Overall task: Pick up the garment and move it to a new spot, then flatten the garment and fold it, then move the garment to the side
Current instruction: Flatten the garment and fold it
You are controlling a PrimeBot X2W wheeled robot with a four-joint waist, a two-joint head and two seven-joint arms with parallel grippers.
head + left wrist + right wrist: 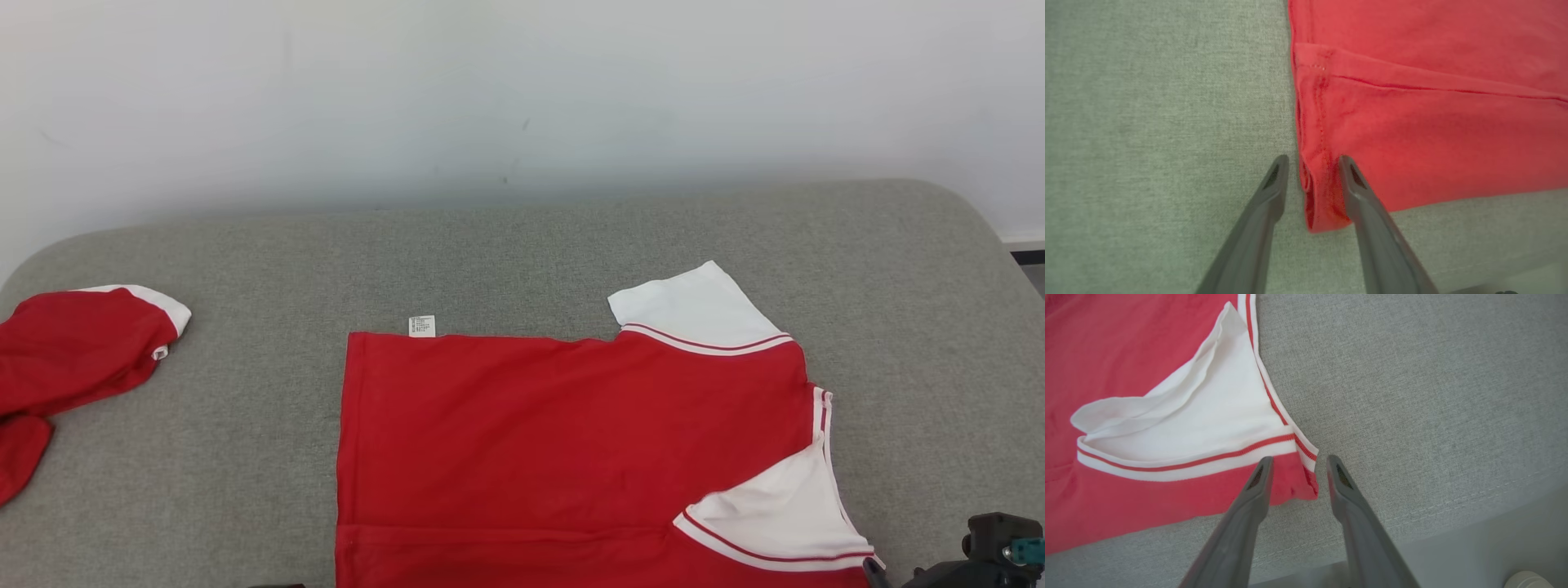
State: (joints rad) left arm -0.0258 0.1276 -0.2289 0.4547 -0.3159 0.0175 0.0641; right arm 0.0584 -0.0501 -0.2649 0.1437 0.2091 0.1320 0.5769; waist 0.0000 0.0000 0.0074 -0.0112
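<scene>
Left gripper and right gripper, jaws narrowly parted, straddle the 6 o'clock corners of the red shirt; a finger snagging cloth could drag the fold open.

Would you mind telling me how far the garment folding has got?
Done: the garment lies flat on the grey cushion, near sleeve folded in. In hand: left gripper and right gripper stand open at its near corners. Left: fold the far sleeve in, finish folding, move it aside.
</scene>
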